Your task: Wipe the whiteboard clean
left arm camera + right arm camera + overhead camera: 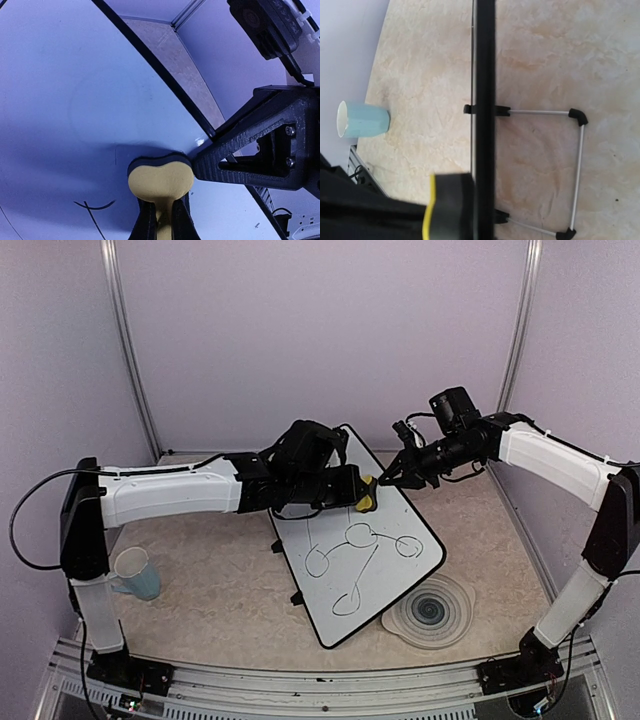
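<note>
- Whiteboard (380, 575) sits propped at a tilt on the table (220, 580). Its long axis runs from the arm bases toward the back wall, slightly skewed.
- Left hand (362, 495) is clamped on a yellow eraser (367, 502), pressed to the whiteboard's far right part beside the frame.
- Right hand (392, 478) is closed and appears to pinch the frame just beside the eraser.
- Marker loops (352, 540) lie toward the whiteboard's near end from the eraser, so the wipe likely runs down the long axis. The left hand is nearer.
- Left wrist view alone shows a small stray mark (95, 206) near the eraser.
- Right wrist view alone shows the whiteboard edge-on with a wire stand (577, 170) behind it.
</note>
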